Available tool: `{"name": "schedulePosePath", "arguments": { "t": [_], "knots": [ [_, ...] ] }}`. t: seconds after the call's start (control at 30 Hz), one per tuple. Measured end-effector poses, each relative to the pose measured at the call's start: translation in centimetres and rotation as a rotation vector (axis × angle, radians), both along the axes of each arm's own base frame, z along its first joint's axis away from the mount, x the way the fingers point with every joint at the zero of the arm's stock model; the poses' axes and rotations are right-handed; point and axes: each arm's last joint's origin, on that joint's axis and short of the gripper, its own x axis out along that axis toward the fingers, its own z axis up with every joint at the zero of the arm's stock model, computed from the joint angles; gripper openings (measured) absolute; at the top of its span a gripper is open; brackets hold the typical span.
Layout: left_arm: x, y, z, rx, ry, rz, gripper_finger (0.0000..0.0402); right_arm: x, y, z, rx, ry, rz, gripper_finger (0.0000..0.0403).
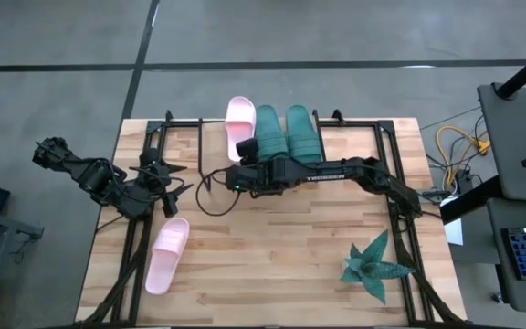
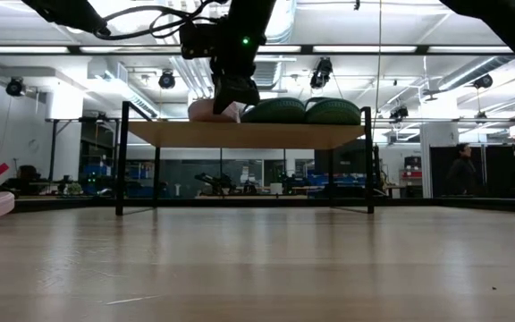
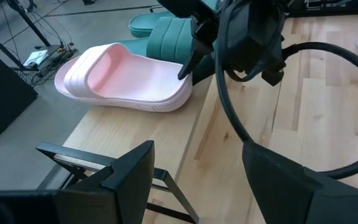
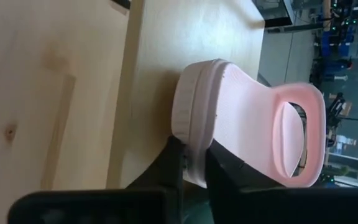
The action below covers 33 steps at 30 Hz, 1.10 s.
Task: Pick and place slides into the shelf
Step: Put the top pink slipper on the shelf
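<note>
A pale pink slide (image 1: 239, 117) lies sole-down on the shelf (image 2: 240, 134) at the table's far edge, its toe end reaching past the board. Beside it on the board stand two dark teal slides (image 1: 268, 132) (image 1: 301, 135). My right gripper (image 4: 194, 155) is shut on the pink slide's heel end. A second pink slide (image 1: 166, 254) lies on the table at the near left. My left gripper (image 3: 197, 155) hovers open over the table's left side, with nothing between its fingers. My right gripper pinches the pink slide's heel-end rim (image 4: 194, 134) between its two fingers. One finger (image 4: 171, 162) is against the sole's outer wall and the other (image 4: 229, 171) is on the footbed side. The fingers slant down from the table's right side. The slide's sole lies on the shelf board.
A spiky teal plant (image 1: 373, 265) stands at the table's near right. The shelf's thin black legs (image 2: 122, 161) stand on the table at the far left and far right. Cables hang around both arms above the table's middle.
</note>
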Motion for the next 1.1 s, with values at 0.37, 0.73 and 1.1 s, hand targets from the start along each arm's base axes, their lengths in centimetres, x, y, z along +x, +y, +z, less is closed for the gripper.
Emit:
{"name": "schedulePosePath", "arguments": {
  "t": [0.37,0.73,1.1],
  "knots": [
    [0.0,0.0,0.0,0.000,0.000,0.000,0.0228,0.4,1.3,0.4,-0.006,-0.043,0.034,0.0032],
    [0.0,0.0,0.0,0.000,0.000,-0.001,0.0228,-0.2,2.5,1.4,0.020,-0.041,0.021,0.0033],
    [0.0,0.0,0.0,0.000,0.000,0.000,0.0228,-0.6,1.8,0.5,0.036,-0.009,-0.015,0.0033]
  ]
}}
